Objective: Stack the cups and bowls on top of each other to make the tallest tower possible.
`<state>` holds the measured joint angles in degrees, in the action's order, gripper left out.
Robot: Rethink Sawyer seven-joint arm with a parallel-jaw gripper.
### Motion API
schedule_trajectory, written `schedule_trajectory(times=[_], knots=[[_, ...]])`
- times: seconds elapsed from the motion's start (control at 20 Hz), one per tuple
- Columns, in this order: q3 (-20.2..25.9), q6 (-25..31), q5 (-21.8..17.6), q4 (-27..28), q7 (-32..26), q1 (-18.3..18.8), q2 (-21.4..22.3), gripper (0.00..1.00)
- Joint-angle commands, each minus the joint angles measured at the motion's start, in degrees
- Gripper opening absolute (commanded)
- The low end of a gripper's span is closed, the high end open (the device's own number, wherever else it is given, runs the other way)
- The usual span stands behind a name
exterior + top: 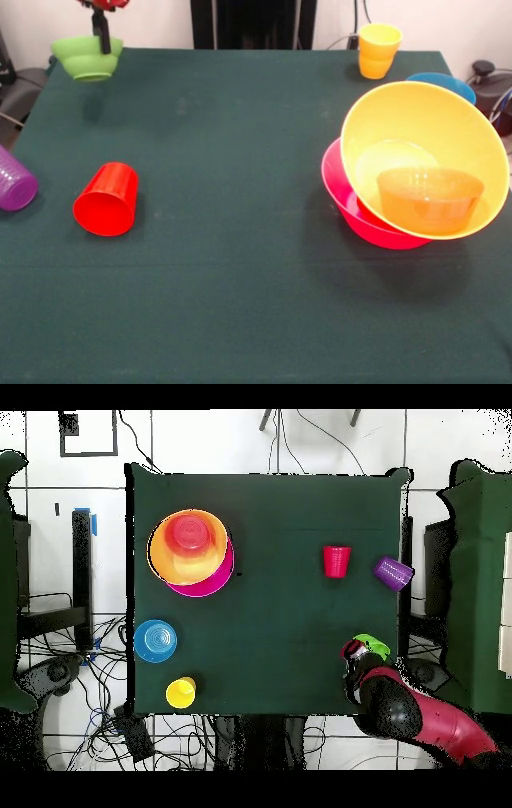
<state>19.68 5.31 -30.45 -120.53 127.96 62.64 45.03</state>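
Claw [102, 42] pinches green bowl [86, 58]; yellow-orange bowl [424, 156] holds small orange bowl [430, 198].

Dark green cloth [240, 304] [280, 584] spread flat over the whole table. Around it, white tiled floor [300, 444] with dark grout lines. Tangled black cables [70, 669] beside one table edge, more near the corner [500, 104]. Black square outline [88, 434] marked on the tiles, a short blue strip [93, 522] nearby. White wall [160, 20] behind.

Open table [240, 264] between red cup [106, 200], tower [416, 168]
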Motion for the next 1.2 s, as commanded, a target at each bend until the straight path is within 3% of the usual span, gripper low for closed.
schedule_trajectory(times=[0.05, 0.55, 0.9, 1.2], knots=[[13.64, 11.80, 5.97, -4.63, -4.41, -0.29, 7.77, 0.00], [19.26, 17.48, 13.99, -7.79, -3.55, -1.01, 17.42, 0.00], [16.20, 19.73, 17.07, -6.42, 1.17, -8.13, 20.75, 0.00], [12.58, 19.46, 17.22, -2.86, 3.58, -13.89, 18.35, 0.00]])
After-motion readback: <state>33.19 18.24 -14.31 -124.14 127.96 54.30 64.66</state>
